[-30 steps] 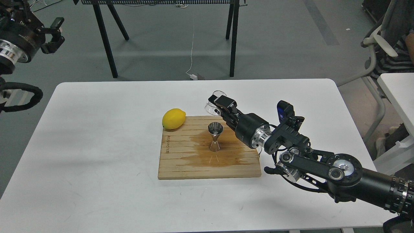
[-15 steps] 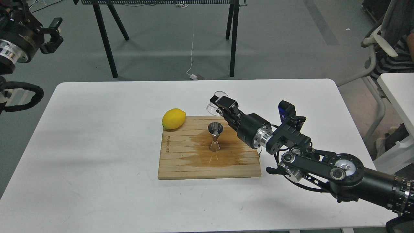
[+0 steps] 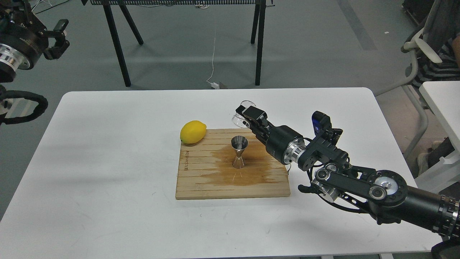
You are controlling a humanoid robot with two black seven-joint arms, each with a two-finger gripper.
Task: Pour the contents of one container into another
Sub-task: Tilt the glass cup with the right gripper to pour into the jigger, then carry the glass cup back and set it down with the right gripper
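A small clear glass cup (image 3: 240, 120) hangs tilted above the far right edge of the wooden board (image 3: 201, 183), with my right gripper (image 3: 247, 114) shut on it. The steel hourglass jigger (image 3: 239, 152) stands upright on the board's middle, in a dark wet patch, below and a little nearer than the cup. My left gripper (image 3: 59, 36) is raised far off at the upper left, over the floor, its fingers wide apart and holding nothing.
A yellow lemon (image 3: 193, 131) rests on the board's far left corner. The board lies on a white table (image 3: 107, 151). Black trestle legs (image 3: 118, 46) stand on the floor behind it, and a chair (image 3: 420, 54) is at the right.
My right gripper with the glass cup has drifted slightly to the right and back, away from the jigger. The left gripper stayed almost still.
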